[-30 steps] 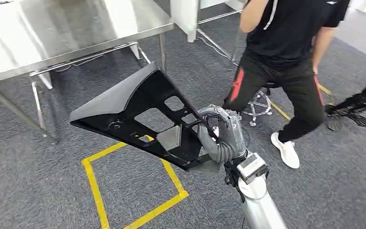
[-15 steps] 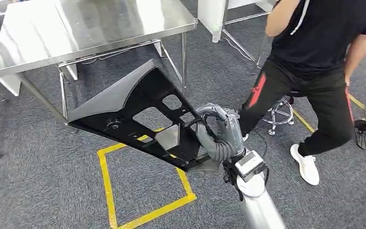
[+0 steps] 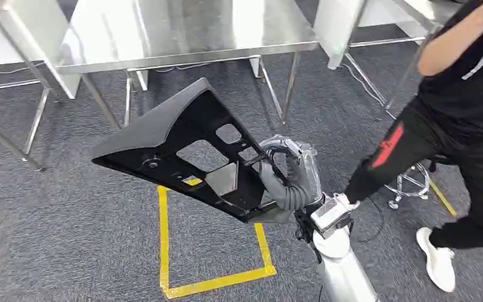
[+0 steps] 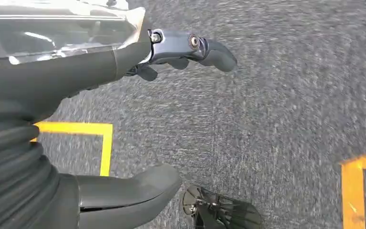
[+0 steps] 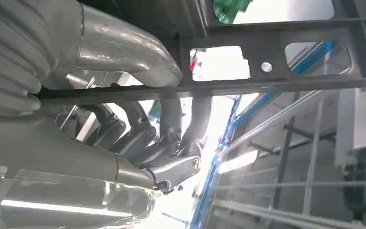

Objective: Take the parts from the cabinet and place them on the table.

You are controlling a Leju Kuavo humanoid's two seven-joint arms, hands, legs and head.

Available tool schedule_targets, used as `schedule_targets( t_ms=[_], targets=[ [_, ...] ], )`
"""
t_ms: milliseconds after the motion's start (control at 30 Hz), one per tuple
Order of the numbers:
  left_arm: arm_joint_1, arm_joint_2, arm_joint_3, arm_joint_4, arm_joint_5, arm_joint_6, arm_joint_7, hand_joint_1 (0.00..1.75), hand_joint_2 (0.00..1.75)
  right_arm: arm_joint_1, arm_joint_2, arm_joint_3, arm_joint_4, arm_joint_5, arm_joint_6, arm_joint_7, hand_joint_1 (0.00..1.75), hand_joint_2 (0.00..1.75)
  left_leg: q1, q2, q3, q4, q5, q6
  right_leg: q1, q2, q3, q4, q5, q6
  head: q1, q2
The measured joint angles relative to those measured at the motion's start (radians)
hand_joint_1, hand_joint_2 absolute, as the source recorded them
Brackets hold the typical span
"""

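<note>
The steel worktop (image 3: 182,31) stands at the far side of the grey carpet, its top bare as far as I can see. In front of it and a little to its left, the black part (image 3: 182,154), a broad triangular panel with cut-out windows, hangs in the air, tilted, its pointed end toward the worktop's legs. A taped yellow square (image 3: 210,277) on the floor lies beneath the panel, on the near side of the worktop.

Just right of the panel's near corner, the right hand (image 3: 286,176) has its fingers curled through an opening in the frame and wrapped round a bar, thumb on the other side; it carries the part alone. The left hand (image 4: 138,119) hangs low over the carpet, thumb and fingers apart, holding nothing.

Further right of the worktop a person (image 3: 465,119) in black clothes sits on a stool (image 3: 409,182).

By my reading, the fetching from the cabinet is done for this part; carrying it to the worktop and setting it down remain.

No writing or brand is legible; a small yellow patch (image 3: 192,182) shows near the panel's middle, the floor tape seen through an opening.
</note>
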Motion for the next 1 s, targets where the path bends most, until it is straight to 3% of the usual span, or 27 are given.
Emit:
schedule_targets(
  t_ms=[33,67,100,200,233,267,300,367,400,433,467,500,533,567,600,667,767,833,1000],
  targets=[
    [0.000,0.000,0.001,0.000,0.000,0.000,0.000,0.00,1.75,-0.001,0.000,0.000,0.000,0.000,0.000,0.000,1.75,1.75,0.001,-0.013,-0.004,0.008,-0.005,-0.008,-0.012,0.038,0.043,-0.098,0.041,0.014,0.001,0.000],
    [-0.001,0.002,0.002,0.000,0.000,0.000,0.000,0.00,1.75,-0.002,0.000,0.000,0.003,-0.001,0.000,0.000,1.75,1.75,-0.003,-0.024,-0.009,0.016,-0.009,-0.017,-0.008,0.066,0.043,-0.109,0.034,0.004,0.003,0.000],
    [-0.001,0.002,0.002,0.000,0.000,0.000,0.000,0.00,1.75,-0.004,0.001,0.001,0.004,-0.001,0.000,0.000,1.75,1.75,-0.004,-0.031,-0.015,0.018,-0.009,-0.022,-0.005,0.051,0.047,-0.114,0.038,-0.013,0.005,0.000],
    [0.007,0.002,0.003,0.000,0.000,0.000,0.000,0.00,1.75,-0.006,0.003,0.000,0.005,-0.010,0.003,-0.003,1.75,1.75,0.001,-0.041,-0.023,0.014,-0.003,-0.034,-0.005,0.036,0.047,-0.112,0.044,-0.037,0.003,0.000],
    [0.008,0.006,0.003,0.000,0.000,0.000,0.000,0.00,1.75,-0.008,0.006,0.000,0.005,-0.015,0.006,-0.005,1.75,1.75,0.003,-0.024,-0.024,0.022,-0.010,-0.037,-0.011,0.030,0.050,-0.116,0.046,-0.044,0.005,0.000],
    [0.007,0.002,0.003,0.000,0.000,0.000,-0.001,0.00,1.75,-0.009,0.009,0.000,0.005,-0.019,0.007,-0.006,1.75,1.75,-0.003,0.031,-0.040,0.057,-0.034,-0.042,-0.010,0.025,0.052,-0.116,0.043,-0.052,-0.002,0.000],
    [0.004,0.002,0.003,0.000,0.000,0.000,-0.001,0.00,1.75,-0.009,0.011,0.000,0.005,-0.022,0.008,-0.007,1.75,1.75,0.000,0.067,-0.078,0.132,-0.075,-0.048,-0.006,0.017,0.053,-0.116,0.042,-0.058,-0.005,0.000],
    [0.001,0.002,0.003,0.000,-0.002,0.000,-0.003,0.00,1.75,-0.008,0.010,0.000,0.005,-0.023,0.009,-0.007,1.75,1.75,0.003,0.090,-0.161,0.292,-0.139,-0.052,0.000,0.003,0.053,-0.115,0.040,-0.062,-0.005,0.000],
    [0.001,0.001,0.003,0.000,-0.002,-0.002,-0.006,0.00,1.75,-0.008,0.010,0.000,0.006,-0.023,0.009,-0.007,1.75,1.75,0.004,0.091,-0.186,0.336,-0.144,-0.052,0.001,-0.004,0.053,-0.115,0.039,-0.063,-0.005,0.000],
    [0.001,0.001,0.003,0.000,-0.003,-0.002,-0.008,0.00,1.75,-0.008,0.010,0.000,0.006,-0.024,0.010,-0.007,1.75,1.75,0.004,0.091,-0.184,0.328,-0.128,-0.051,0.001,-0.008,0.054,-0.115,0.038,-0.064,-0.006,0.000],
    [0.002,0.001,0.003,0.000,-0.005,-0.003,-0.009,0.00,1.75,-0.008,0.010,0.000,0.006,-0.024,0.010,-0.007,1.75,1.75,0.004,0.091,-0.156,0.271,-0.091,-0.048,0.002,-0.011,0.056,-0.115,0.037,-0.064,-0.006,0.000],
    [0.002,0.002,0.003,0.000,-0.006,-0.003,-0.010,0.00,1.75,-0.009,0.010,0.000,0.006,-0.024,0.011,-0.008,1.75,1.75,0.004,0.091,-0.118,0.199,-0.053,-0.043,0.002,-0.013,0.058,-0.115,0.037,-0.064,-0.005,0.000],
    [0.001,0.003,0.003,0.000,-0.008,-0.003,-0.010,0.00,1.75,-0.010,0.010,-0.001,0.006,-0.024,0.011,-0.008,1.75,1.75,0.002,0.095,-0.055,0.084,-0.007,-0.035,0.003,-0.015,0.061,-0.116,0.034,-0.062,-0.006,0.000],
    [0.000,0.003,0.003,0.000,-0.008,-0.002,-0.010,0.00,1.75,-0.012,0.010,-0.001,0.006,-0.024,0.011,-0.008,1.75,1.75,-0.001,0.104,-0.028,0.032,-0.010,-0.030,0.005,-0.016,0.062,-0.115,0.033,-0.061,-0.005,0.000],
    [-0.002,0.002,0.003,0.000,-0.008,0.000,-0.010,0.00,1.75,-0.014,0.010,-0.001,0.006,-0.024,0.011,-0.008,1.75,1.75,-0.006,0.101,-0.026,0.027,-0.012,-0.029,0.015,-0.016,0.058,-0.115,0.029,-0.055,-0.005,0.000],
    [-0.001,-0.002,0.002,0.000,-0.011,0.002,-0.009,0.00,1.75,-0.014,0.010,0.000,0.008,-0.024,0.011,-0.008,1.75,1.75,-0.007,0.098,-0.025,0.025,-0.008,-0.044,0.024,-0.017,0.057,-0.112,0.025,-0.061,-0.003,0.000],
    [-0.001,-0.002,0.003,0.000,-0.012,0.004,-0.008,0.00,1.75,-0.015,0.008,0.000,0.012,-0.024,0.011,-0.008,1.75,1.75,-0.018,0.092,-0.026,0.026,-0.008,-0.033,0.020,-0.021,0.061,-0.116,0.027,-0.058,-0.004,0.000],
    [-0.001,-0.002,0.003,0.000,-0.012,0.005,-0.007,0.00,1.75,-0.015,0.007,0.000,0.013,-0.024,0.011,-0.008,1.75,1.75,-0.019,0.091,-0.026,0.026,-0.008,-0.029,0.019,-0.022,0.063,-0.121,0.028,-0.050,-0.004,0.000],
    [-0.001,-0.004,0.003,0.000,-0.012,0.005,-0.007,0.00,1.75,-0.016,0.007,0.000,0.014,-0.024,0.011,-0.008,1.75,1.75,-0.019,0.090,-0.026,0.026,-0.009,-0.022,0.019,-0.022,0.067,-0.127,0.031,-0.045,-0.004,0.000]
  ],
)
